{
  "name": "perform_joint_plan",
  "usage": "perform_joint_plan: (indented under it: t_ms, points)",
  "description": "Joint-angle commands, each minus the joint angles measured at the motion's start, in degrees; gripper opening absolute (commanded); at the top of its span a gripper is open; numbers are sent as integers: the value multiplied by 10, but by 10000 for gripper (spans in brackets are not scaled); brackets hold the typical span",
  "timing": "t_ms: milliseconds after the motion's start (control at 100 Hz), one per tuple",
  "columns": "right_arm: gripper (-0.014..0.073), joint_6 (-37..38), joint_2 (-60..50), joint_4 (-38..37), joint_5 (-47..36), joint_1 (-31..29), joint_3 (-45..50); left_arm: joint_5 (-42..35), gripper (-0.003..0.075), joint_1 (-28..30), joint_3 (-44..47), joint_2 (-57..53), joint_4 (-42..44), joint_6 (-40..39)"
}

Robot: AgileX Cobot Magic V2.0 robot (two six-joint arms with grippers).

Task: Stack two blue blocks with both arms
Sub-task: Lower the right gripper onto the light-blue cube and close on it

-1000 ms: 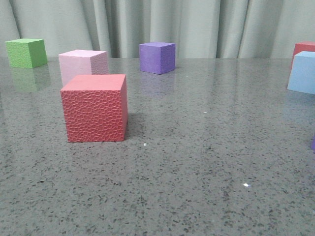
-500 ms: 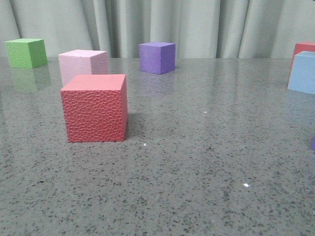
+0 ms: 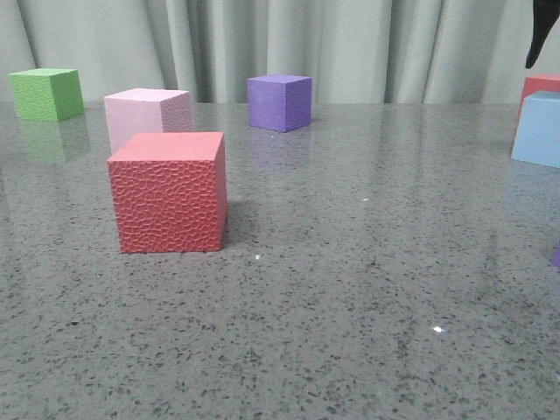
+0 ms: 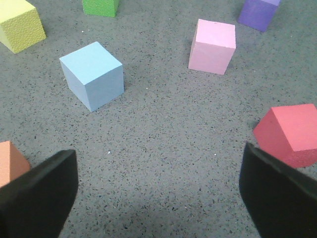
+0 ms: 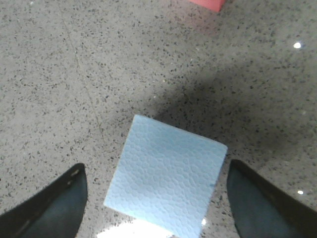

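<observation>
One pale blue block (image 5: 166, 181) lies on the table between the spread fingers of my right gripper (image 5: 156, 169), which is open and hovers above it without touching. The same block (image 3: 538, 129) sits at the right edge of the front view, with one dark finger (image 3: 542, 37) of that gripper high above it. The second blue block (image 4: 92, 74) shows only in the left wrist view, some way ahead of my left gripper (image 4: 158, 151). That gripper is open over bare table with nothing between its fingers.
A red cube (image 3: 166, 192), a pink cube (image 3: 147, 114), a purple cube (image 3: 280, 102) and a green cube (image 3: 46, 94) stand on the grey speckled table (image 3: 350, 289). Another red cube (image 3: 542, 85) is behind the right blue block. A yellow cube (image 4: 20, 25) and an orange cube (image 4: 10, 163) are on the left side of the left gripper's view.
A dark finger of the right gripper has come into the top right corner of the front view. No block has moved.
</observation>
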Motion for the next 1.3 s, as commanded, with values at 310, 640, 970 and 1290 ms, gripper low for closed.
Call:
perform_joint_plan:
  t_ms: [310,640,970,1290]
  points:
    - [580,24,11,-1,-33,-4,-19,-33,619,-1,-19,7,-11,-1]
    - [580,28,24,1,-29,-4,-19,-32,619,-1,-19,7,-11,-1]
    - [578,28,27,1,-25,-4,-19,-32,619,-1,-19,7,-11,-1]
    - [575,28,35,4,-7,-4,-19,-32,619,-1,-19,7,-11,-1]
